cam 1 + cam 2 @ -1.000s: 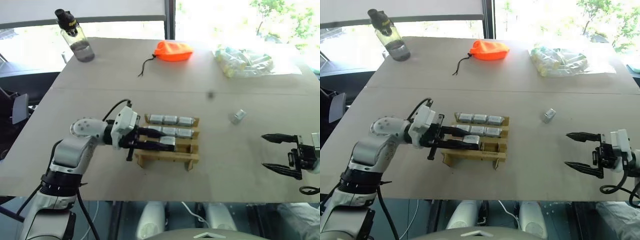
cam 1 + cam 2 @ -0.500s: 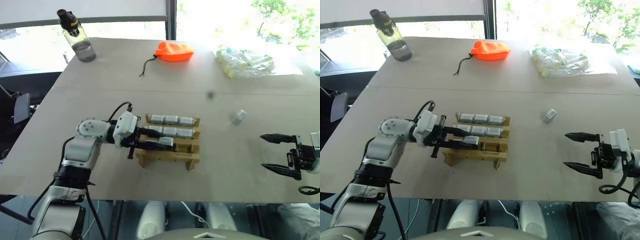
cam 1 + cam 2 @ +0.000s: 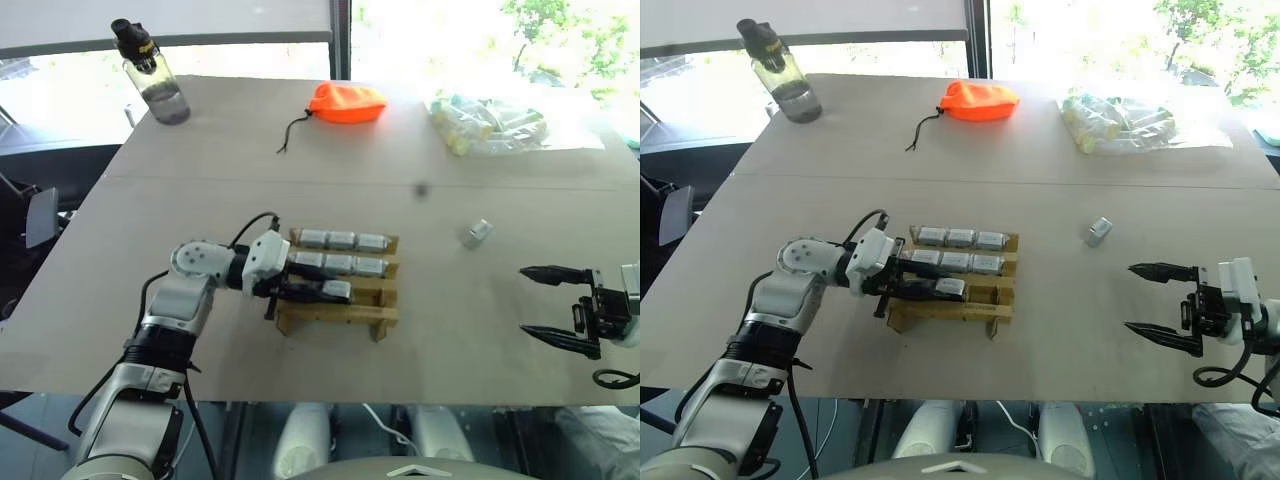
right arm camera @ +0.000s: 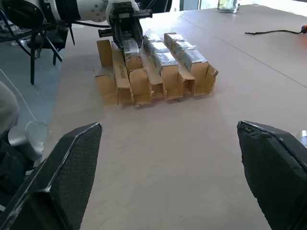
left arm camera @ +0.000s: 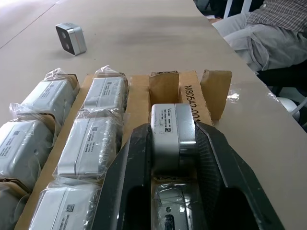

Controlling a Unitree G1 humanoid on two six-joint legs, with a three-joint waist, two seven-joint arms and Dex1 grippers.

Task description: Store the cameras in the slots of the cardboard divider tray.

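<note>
The cardboard divider tray [image 3: 340, 316] stands at mid-table. Three wrapped silver-grey cameras fill its back row [image 3: 343, 240] and more sit in the middle row [image 3: 340, 264]. My left gripper [image 3: 322, 291] reaches in from the left, shut on a camera [image 5: 172, 134] that lies in the front row's slot; both fingers press its sides. One loose camera [image 3: 477, 234] lies on the table to the tray's right. My right gripper [image 3: 553, 308] hovers open near the table's right front edge, with nothing between its fingers.
An orange pouch [image 3: 345, 102] with a black cord, a clear bag [image 3: 490, 122] of pale items and a water bottle [image 3: 150, 72] sit along the far side. A person's legs [image 5: 268, 33] show beyond the table edge in the left wrist view.
My left arm has lowered and pushed in, setting the held camera down into the tray's front row. The right gripper has stayed put.
</note>
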